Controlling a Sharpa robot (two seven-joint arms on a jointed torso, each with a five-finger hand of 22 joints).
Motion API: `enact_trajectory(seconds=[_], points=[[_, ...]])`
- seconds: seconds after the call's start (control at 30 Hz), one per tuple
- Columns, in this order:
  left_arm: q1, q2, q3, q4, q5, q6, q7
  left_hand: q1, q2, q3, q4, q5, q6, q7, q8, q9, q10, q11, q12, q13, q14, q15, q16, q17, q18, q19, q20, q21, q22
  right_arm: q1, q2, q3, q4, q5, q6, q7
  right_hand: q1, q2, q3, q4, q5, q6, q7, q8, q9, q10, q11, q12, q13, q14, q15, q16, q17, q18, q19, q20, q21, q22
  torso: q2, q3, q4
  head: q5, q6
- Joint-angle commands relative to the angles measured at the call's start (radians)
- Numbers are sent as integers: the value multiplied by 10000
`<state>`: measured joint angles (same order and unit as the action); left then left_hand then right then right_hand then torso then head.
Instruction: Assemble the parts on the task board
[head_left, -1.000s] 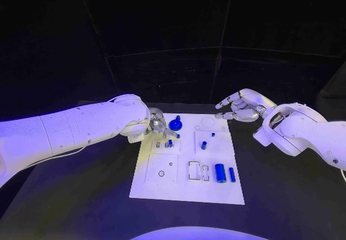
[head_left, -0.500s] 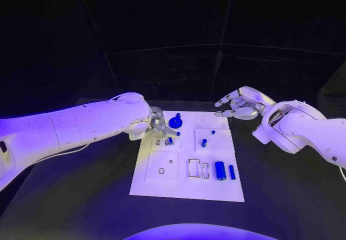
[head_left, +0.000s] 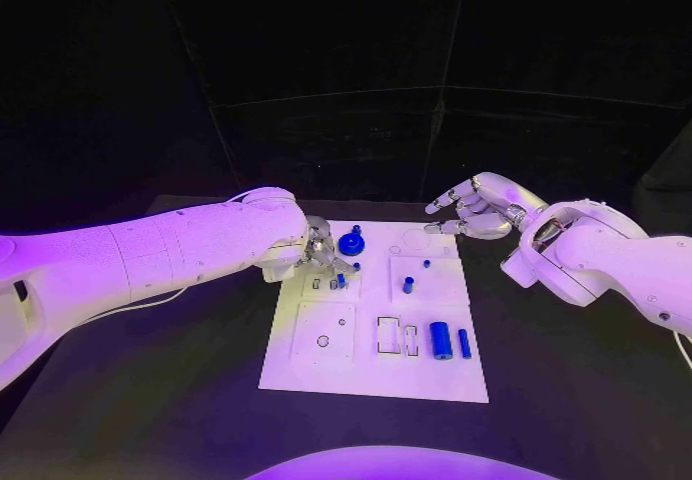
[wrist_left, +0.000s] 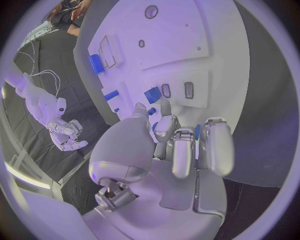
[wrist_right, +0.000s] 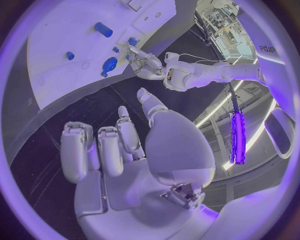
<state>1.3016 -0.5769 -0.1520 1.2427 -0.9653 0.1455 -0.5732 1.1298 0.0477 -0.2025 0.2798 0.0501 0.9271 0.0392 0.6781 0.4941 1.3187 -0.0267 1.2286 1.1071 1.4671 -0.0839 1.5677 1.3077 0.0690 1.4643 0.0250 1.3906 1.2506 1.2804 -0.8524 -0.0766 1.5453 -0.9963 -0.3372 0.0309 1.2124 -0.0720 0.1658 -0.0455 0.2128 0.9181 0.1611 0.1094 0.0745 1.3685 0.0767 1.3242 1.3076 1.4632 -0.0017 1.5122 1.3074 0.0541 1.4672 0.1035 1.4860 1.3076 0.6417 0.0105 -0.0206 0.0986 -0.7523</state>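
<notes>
Overhead, in the head view, the white task board is seen lying on the black tabletop. The left hand is held over the board's far left part, just beside the round blue part; compared with a second ago it has been shifted slightly inward over the board. Whether anything is pinched in its fingers cannot be told from above. The right hand is kept raised beyond the board's far right corner, fingers apart and grasping nothing, much as before. A large blue cylinder and a slimmer blue pin are seen lying side by side on the near right of the board, unmoved.

From the left wrist view, the left hand is shown with fingers curled downward near small blue parts by the board's slots; a grasp cannot be confirmed.

From the right wrist view, the right hand is shown loosely curled and released, with the board lying beyond its fingers.
</notes>
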Motion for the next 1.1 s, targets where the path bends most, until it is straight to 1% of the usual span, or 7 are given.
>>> enact_trajectory(seconds=[0.03, 0.27, 0.4, 0.7, 0.9, 1.0, 1.1], points=[[3, 63, -15, -45, 127, 125, -63, -30, 57, -72, 2, -13, -79, 26, 45, 18, -34, -13, -52, -11, 1037, -57, 31, 2631, -95, 179, -76, -9, -1, 22, 13, 7, -1, -52, 68, -5, 48, 79, -63, 11, 38, 84, 5, 58, 9, 20, -24, 50, 122, 734, -18, -65, 1030, -95, 127, -18, -65, 441, -4, -2, 4, 11, -31], [-8, 90, -45, -58, 143, 184, -70, 76, 68, -100, -55, -12, -129, 25, 113, 94, -40, -13, -41, 5, 1037, -56, 31, 2631, -96, 170, -74, -1, 15, 22, 29, 6, -32, -54, 78, -13, 48, 79, -63, 11, 38, 84, 5, 58, 9, 20, -24, 50, 122, 734, -18, -65, 1030, -95, 127, -18, -65, 441, -15, 8, 0, -1, -83], [-9, 73, -49, -40, 145, 202, -73, 93, 71, -104, -64, -12, -136, 25, 123, 105, -39, -13, -37, 10, 1037, -56, 31, 2631, -97, 169, -74, 1, 19, 22, 32, 6, -42, -55, 80, -19, 48, 79, -63, 11, 38, 84, 5, 58, 9, 20, -24, 50, 122, 734, -18, -65, 1030, -95, 127, -18, -65, 441, -8, 9, 7, -5, -93], [-11, 97, -52, 27, 146, 277, -77, 162, 70, -125, -106, -11, -161, 22, 167, 153, -31, -15, -17, 33, 1037, -57, 31, 2631, -98, 167, -74, 11, 36, 22, 63, 6, -81, -55, 90, -24, 48, 79, -63, 11, 38, 84, 5, 58, 9, 20, -24, 50, 122, 734, -18, -65, 1030, -95, 127, -18, -65, 441, -7, 8, 0, -20, -103], [-12, 64, -52, 58, 146, 278, -75, 429, 110, -101, -288, -4, -224, 17, 269, 271, -32, -20, -4, 46, 1037, -60, 31, 2631, -96, 154, -74, 15, 47, 22, 70, 6, -103, -100, 130, -54, 52, 92, -86, 19, 67, 98, -3, 78, 9, 83, -32, 122, 191, 730, -25, -74, 1014, -92, 121, -25, -72, 429, -5, 6, 9, -5, -118], [-13, 52, -52, 77, 146, 279, -75, 473, 118, -94, -322, -3, -234, 16, 286, 292, -27, -20, 5, 56, 1037, -60, 31, 2631, -96, 152, -74, 16, 50, 22, 77, 6, -125, -116, 138, -61, 56, 94, -87, 18, 70, 99, -4, 80, 9, 86, -33, 126, 193, 730, -26, -75, 1013, -92, 121, -26, -72, 428, -4, 7, 20, -16, -119], [-14, 57, -52, 85, 145, 277, -75, 510, 131, -85, -351, -3, -242, 15, 302, 310, -29, -21, 4, 54, 1037, -61, 31, 2631, -95, 148, -74, 13, 46, 22, 94, 6, -153, -125, 142, -65, 74, 103, -94, 12, 88, 106, -8, 90, 8, 97, -38, 136, 200, 730, -30, -77, 1010, -92, 119, -30, -74, 424, -1, 7, 10, -8, -129]])
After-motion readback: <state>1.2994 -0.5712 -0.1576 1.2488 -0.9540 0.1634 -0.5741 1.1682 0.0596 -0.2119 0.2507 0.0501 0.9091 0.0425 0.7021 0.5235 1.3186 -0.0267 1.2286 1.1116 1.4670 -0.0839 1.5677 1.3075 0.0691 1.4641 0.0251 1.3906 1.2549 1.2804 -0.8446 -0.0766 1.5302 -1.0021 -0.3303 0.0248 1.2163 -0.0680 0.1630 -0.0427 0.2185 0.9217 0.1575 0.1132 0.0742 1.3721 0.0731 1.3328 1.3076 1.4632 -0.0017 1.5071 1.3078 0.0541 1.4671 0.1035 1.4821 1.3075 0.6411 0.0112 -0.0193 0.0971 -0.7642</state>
